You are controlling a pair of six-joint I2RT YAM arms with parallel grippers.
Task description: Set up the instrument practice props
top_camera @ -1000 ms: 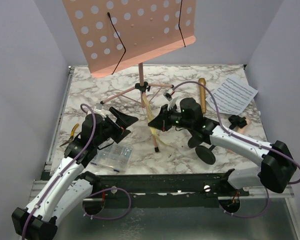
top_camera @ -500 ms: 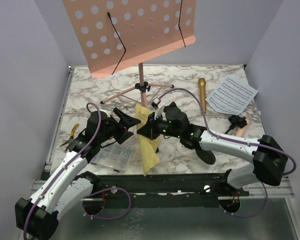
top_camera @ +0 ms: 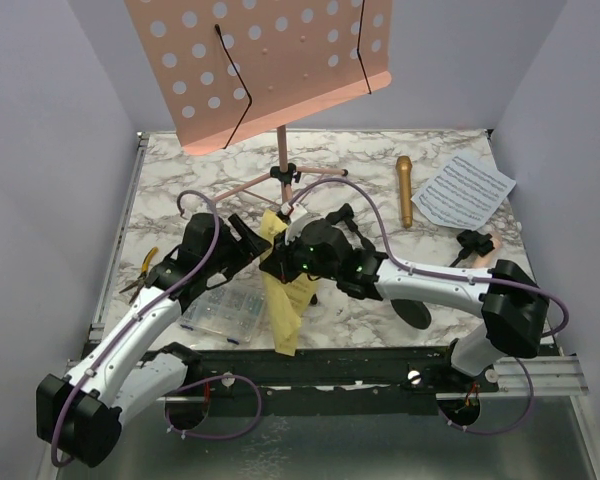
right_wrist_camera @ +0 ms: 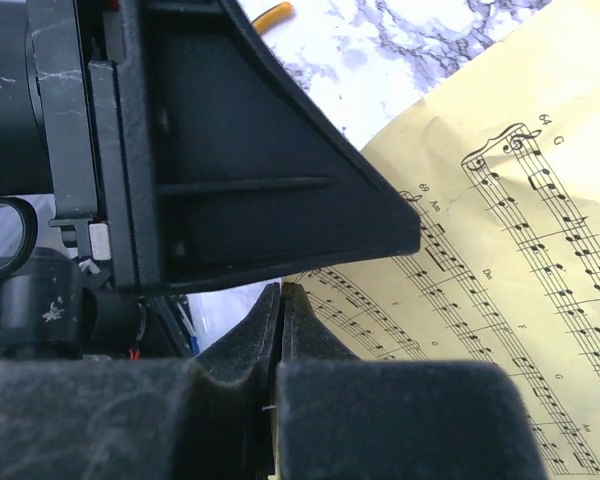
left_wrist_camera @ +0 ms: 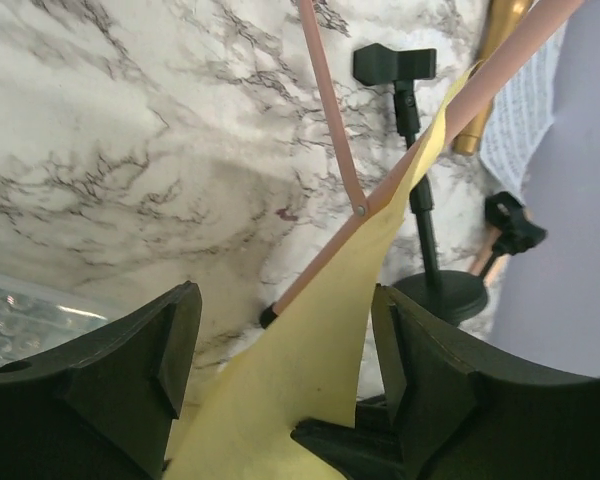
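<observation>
**newbie:** ok so how are your arms sitting right now?

**regular:** your right arm point(top_camera: 435, 285) has its elbow out by the right edge of the counter point(top_camera: 180, 190). The forearm is laid low and reaches left across to the middle. Your left arm point(top_camera: 145, 325) rises from its base at the near left and slants right. The two wrists meet nose to nose just in front of the pink music rack point(top_camera: 270, 70), by its near tripod leg.

**newbie:** and the pincers?

**regular:** right pincer point(right_wrist_camera: 281, 305) is clenched on the edge of the yellow sheet-music page point(right_wrist_camera: 500, 250), pads pressed together with the paper between them. The page droops from there toward the near edge of the counter, printed side facing the right wrist camera. Left pincer point(left_wrist_camera: 283, 320) is spread, one finger on each side of that same yellow page, not pinching it.

**newbie:** rest of the props?

**regular:** the white sheet-music page point(top_camera: 465, 188) lies flat at the far right, with the gold microphone point(top_camera: 405, 190) just left of it. One black mic holder point(left_wrist_camera: 442, 295) lies on its side by your right forearm. A second holder point(top_camera: 475, 243) is near the right edge. The clear compartment box point(top_camera: 220, 312) sits beside your left arm, and the yellow-handled pliers point(top_camera: 140, 272) are on the arm's other side
</observation>
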